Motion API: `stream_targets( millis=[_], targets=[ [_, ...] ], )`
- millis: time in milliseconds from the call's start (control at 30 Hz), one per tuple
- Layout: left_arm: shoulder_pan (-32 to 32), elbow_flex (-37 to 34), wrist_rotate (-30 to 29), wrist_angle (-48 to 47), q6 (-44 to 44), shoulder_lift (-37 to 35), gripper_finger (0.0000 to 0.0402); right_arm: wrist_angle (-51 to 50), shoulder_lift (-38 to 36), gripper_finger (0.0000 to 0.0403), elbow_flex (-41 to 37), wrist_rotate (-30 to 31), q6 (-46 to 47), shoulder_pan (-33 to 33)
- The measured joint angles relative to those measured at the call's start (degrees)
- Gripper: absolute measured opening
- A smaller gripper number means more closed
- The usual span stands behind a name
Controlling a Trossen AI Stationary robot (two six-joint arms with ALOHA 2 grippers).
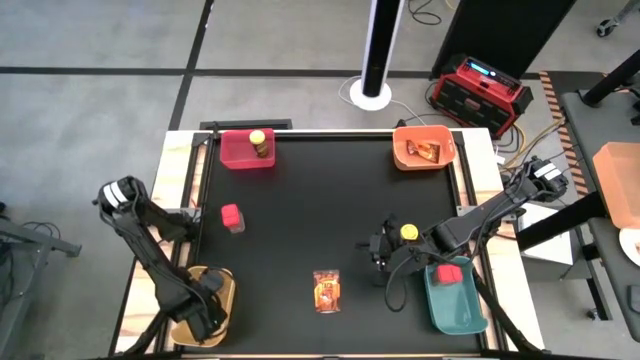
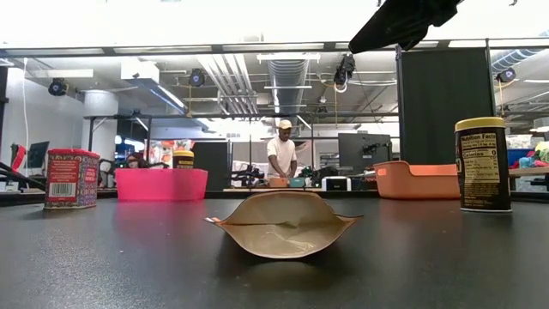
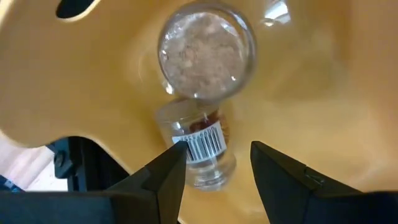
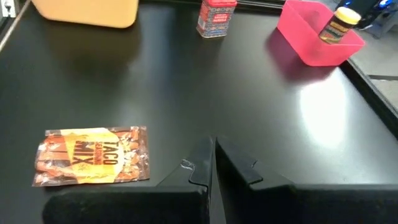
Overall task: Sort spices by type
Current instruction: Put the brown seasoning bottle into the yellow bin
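The left gripper [image 3: 214,168] hangs in the yellow bin [image 1: 228,295], fingers [image 3: 168,174] spread over two small round jars [image 3: 205,56]. The right gripper [image 4: 212,163], fingers pressed together and empty, hangs well above the table [image 1: 300,220] beside a yellow-lidded jar [image 1: 409,232] and near the taco packet [image 1: 326,290].

The middle of the black surface [image 1: 310,210] lies open. Obstacles there: a red tin [image 1: 231,216] toward the left, a taco seasoning packet [image 1: 326,290] near the front, and a yellow-lidded jar [image 1: 408,233] beside the right tool [image 1: 383,262].
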Motion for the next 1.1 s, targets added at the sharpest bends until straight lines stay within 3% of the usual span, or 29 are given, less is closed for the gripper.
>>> stream_targets(
  millis=[333, 733, 1100],
  targets=[
    [-0.31, 0.29, 1.53, -0.5, 0.84, 5.75, 0.0165, 0.0, 0.0, 0.0013, -0.04, -0.51, 0.0, 0.28],
    [-0.42, 6.11, -0.99, -1.54, 5.68, 6.33, 0.0164, 0.02, 0.0, 0.0013, -0.07, -0.63, 0.0, 0.61],
    [-0.63, 5.65, -1.13, -2.72, 5.9, 6.81, 0.0164, 0.04, 0.0, 0.0013, -0.07, -0.61, 0.0, 0.61]
  ],
)
